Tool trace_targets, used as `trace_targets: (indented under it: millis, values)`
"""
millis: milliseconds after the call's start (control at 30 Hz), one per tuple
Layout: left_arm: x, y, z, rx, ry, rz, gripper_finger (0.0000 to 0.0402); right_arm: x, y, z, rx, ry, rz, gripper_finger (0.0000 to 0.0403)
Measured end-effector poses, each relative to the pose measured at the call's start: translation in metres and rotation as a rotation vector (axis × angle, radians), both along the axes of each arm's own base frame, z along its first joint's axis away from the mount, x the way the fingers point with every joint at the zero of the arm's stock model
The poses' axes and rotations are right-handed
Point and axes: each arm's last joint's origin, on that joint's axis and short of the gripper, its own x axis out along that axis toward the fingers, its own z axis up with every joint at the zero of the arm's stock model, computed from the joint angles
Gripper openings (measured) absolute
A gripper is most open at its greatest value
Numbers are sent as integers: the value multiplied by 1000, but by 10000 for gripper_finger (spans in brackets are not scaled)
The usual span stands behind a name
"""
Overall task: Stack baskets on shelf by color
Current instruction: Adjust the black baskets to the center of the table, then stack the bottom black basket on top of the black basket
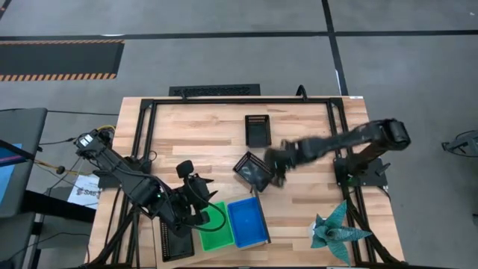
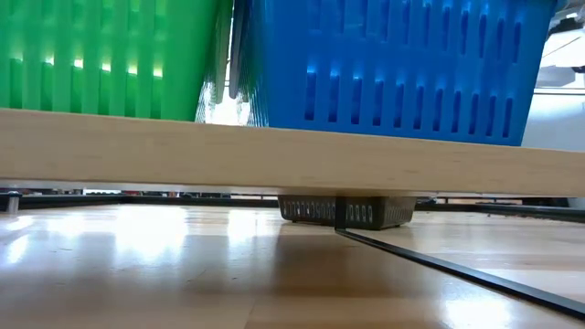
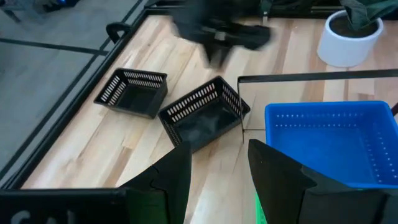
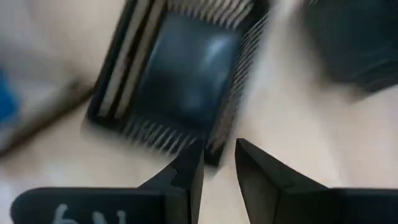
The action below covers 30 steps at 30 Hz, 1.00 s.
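**A:** Just ahead of your right tool (image 4: 217, 163), you are looking at the tilted black basket (image 1: 254, 171). It is lying askew on the bench (image 1: 194, 131), just beside the blue stack's far corner. In the right wrist view its rim is sitting right beyond your fingertips (image 4: 194, 163), and the fingers are standing a little apart with nothing between them.

**B:** Which way is its long axis running?

**A:** Diagonally to your fingers, as far as the blurred view is showing. You are probably needing to turn the wrist so the fingers are straddling one wall, not a corner.

**B:** And the left tool (image 3: 217, 163)?

**A:** It is hovering over the green stack (image 1: 215, 226), fingers partly spread and holding nothing. The same tilted basket is lying ahead of it too, but farther off, so your right arm is the nearer one. A second black basket (image 1: 257, 129) is resting farther out, beyond the right tool, well apart from the stacks.

**B:** Where is the black one going?

**A:** Beside the left tool, on the outer side of the green stack, another black basket (image 1: 176, 242) is already sitting on the shelf (image 2: 292, 151). The blue stack (image 1: 247, 221) is standing on the green stack's other side. I am judging that the tilted one is belonging on that black one, across both stacks from the right tool.
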Motion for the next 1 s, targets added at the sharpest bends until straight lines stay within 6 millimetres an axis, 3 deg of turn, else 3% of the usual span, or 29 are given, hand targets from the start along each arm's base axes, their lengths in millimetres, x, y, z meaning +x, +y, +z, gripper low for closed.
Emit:
trace_targets:
  millis: [167, 300, 533, 667, 800, 1000]
  values:
    - [0, 0, 0, 0, 0, 1, 148, -24, 56, -26, 37, 102, 47, 118]
    - [0, 0, 0, 7, 4, -4, 148, -21, 72, -45, 7, 113, 57, 118]
    - [0, 1, 0, 4, -6, 4, 148, 21, 39, -76, -99, 18, 96, 118]
    - [0, 0, 0, -7, -7, 7, 148, 39, 10, -80, -130, -20, 82, 118]
    - [3, 5, 1, 28, -27, 44, 148, 46, -7, -65, -190, -65, 51, 118]
    - [15, 35, -5, 36, -71, 239, 148, 32, -7, -23, -226, -169, 13, 118]
